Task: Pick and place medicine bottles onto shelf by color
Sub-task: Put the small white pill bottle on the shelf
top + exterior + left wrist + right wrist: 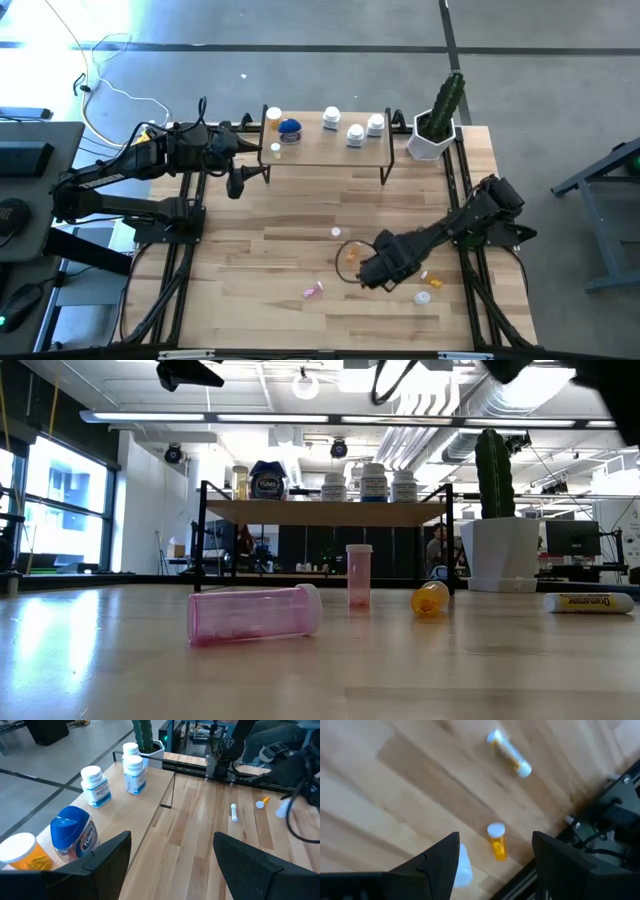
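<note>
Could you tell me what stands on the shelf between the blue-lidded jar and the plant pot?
In the high view, three white bottles stand between the blue-lidded jar and the plant pot.

Shelf [330, 150] front edge bare; cactus pot [432, 140] stands beyond right end.

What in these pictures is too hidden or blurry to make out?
- High view: the right gripper covers whatever lies under it.
- Right wrist view: the white bottle is half hidden behind a finger.
- Right wrist view: the label of the white tube is too blurry to read.
</note>
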